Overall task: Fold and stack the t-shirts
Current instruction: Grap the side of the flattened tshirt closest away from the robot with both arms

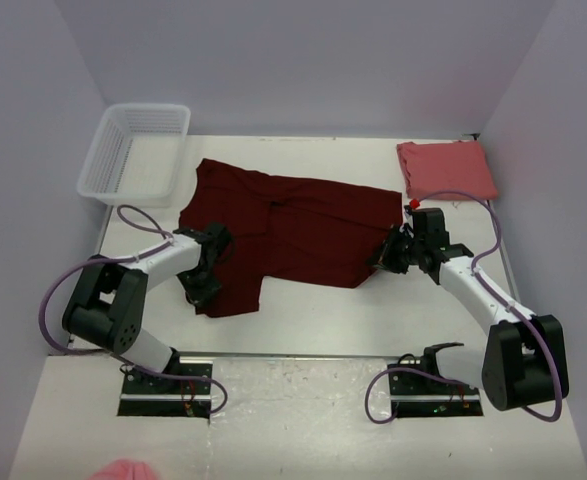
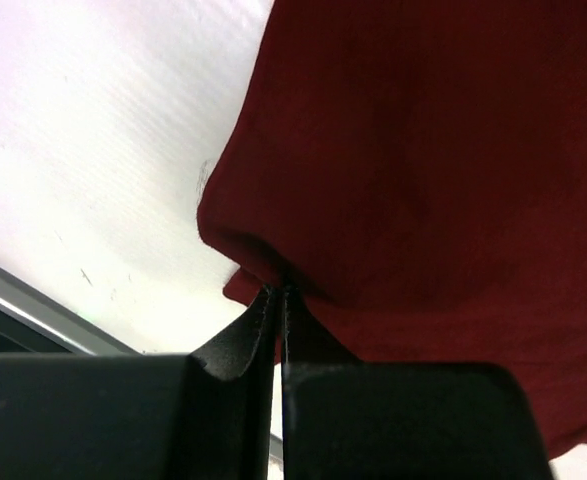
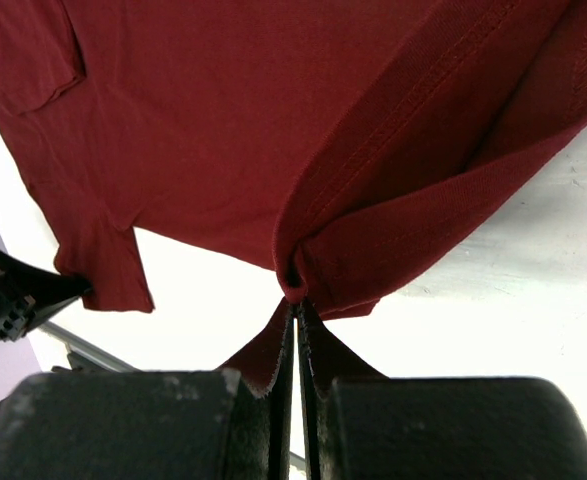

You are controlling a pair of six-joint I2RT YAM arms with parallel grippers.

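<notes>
a: where is the maroon shirt [image 1: 293, 235] now?
b: it lies spread in the middle of the table [image 1: 373, 320], a little crumpled. its long axis goes from left to right, between the two arms. the pink shirt [image 1: 445, 168] sits folded in the far right corner, near the maroon one but apart from it.
a: and the fingers?
b: both pairs are clenched on the maroon shirt. the left fingers [image 2: 274, 296] pinch a small bunch of cloth at its near left edge. the right fingers [image 3: 295, 303] pinch a gathered hem at its near right end.
a: which way does the cloth lie from them?
b: from both pairs it runs away, toward the far side and toward the middle. each arm has its own end, so neither is nearer. i think the fold needs the two grips to travel together, in a line parallel to the long axis.
a: and the surface, the room?
b: the table is white, flat and smooth, so the cloth should slide easily. a strip of table shows on the near side. at the far left the basket [image 1: 98, 165] stands just beside the shirt, so room is tight there, and also toward the pink shirt.
</notes>
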